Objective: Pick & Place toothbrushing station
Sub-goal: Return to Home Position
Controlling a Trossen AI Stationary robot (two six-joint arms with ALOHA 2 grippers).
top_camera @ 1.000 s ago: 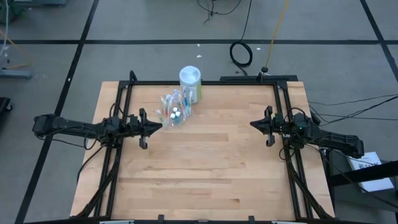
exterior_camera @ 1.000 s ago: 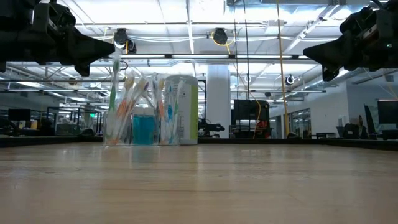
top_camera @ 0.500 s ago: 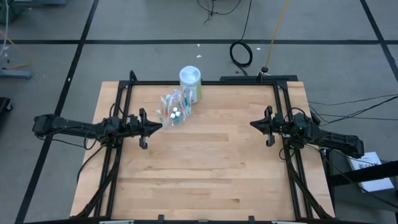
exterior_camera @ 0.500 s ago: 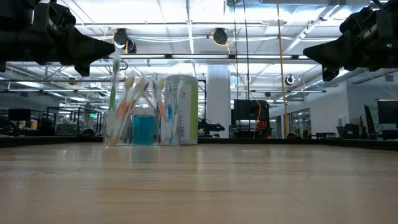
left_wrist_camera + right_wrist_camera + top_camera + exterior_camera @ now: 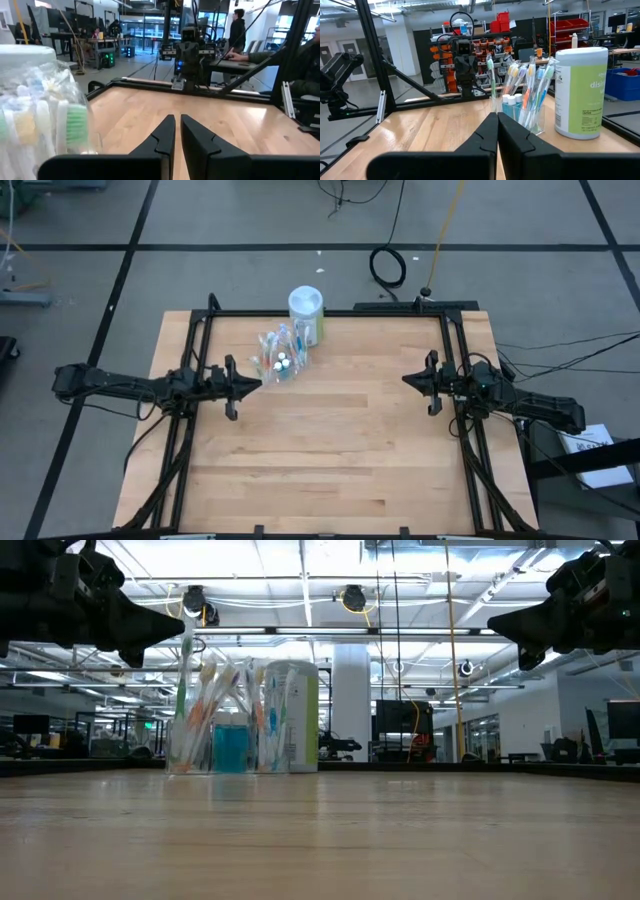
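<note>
The clear plastic cup [image 5: 280, 364] stands upright on the wooden bench [image 5: 330, 465], at about 11 o'clock from the bench's middle, packed with pastel toothbrushes [image 5: 212, 690] that lean outward with their heads up. Small teal tubes with white caps [image 5: 512, 106] sit among them. A white-capped canister with a green label [image 5: 306, 313] stands just beside the cup at its 1 o'clock, near the far rim. The left claw [image 5: 252, 382] hangs above the bench's 9 o'clock side, closed on nothing, its tips pointing toward 3 o'clock; the cup is near it at roughly 1 o'clock, not touching. The right claw [image 5: 410, 379] hangs above the 3 o'clock side, also closed and empty, pointing toward 9 o'clock and well apart from the cup. Beyond the bench, a person [image 5: 237, 30] stands in the room.
</note>
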